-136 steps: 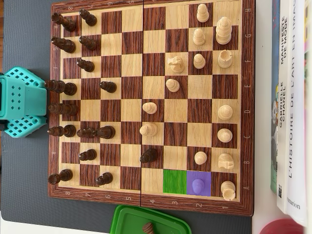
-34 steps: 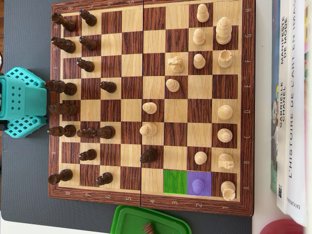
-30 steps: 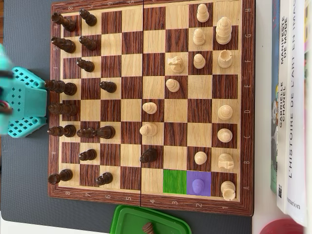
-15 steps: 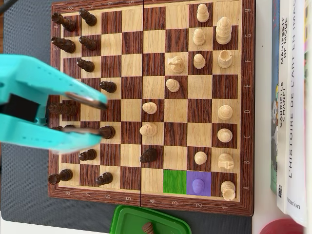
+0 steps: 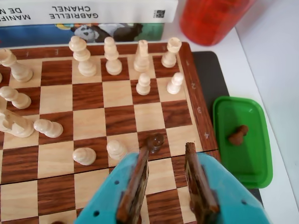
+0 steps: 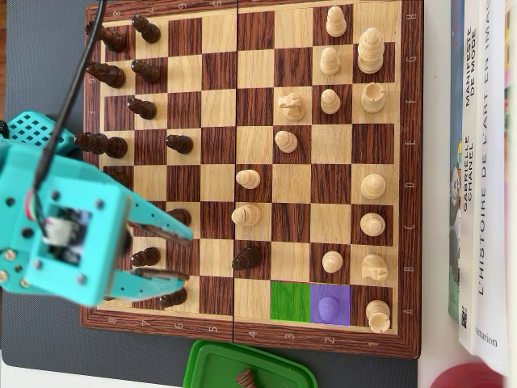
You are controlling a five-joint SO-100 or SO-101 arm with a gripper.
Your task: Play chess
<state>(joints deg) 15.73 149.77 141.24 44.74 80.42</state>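
Observation:
My turquoise gripper (image 5: 166, 150) with brown pads is open and empty, low over the board's near right part. In the overhead view it (image 6: 187, 257) hovers near the board's lower left, among the dark pieces. A dark bishop (image 5: 154, 141) stands just ahead of the left fingertip; in the overhead view it (image 6: 246, 257) is to the gripper's right. A white pawn (image 6: 328, 307) stands on a purple-marked square, beside a green-marked square (image 6: 289, 301). That pawn (image 5: 175, 83) shows far ahead in the wrist view.
The wooden chessboard (image 6: 323, 343) carries white pieces on the right and dark ones on the left. A green tray (image 5: 243, 158) with one dark pawn (image 5: 238, 134) lies off the board's edge. Books (image 6: 485, 162) and a red container (image 5: 210, 18) stand beyond.

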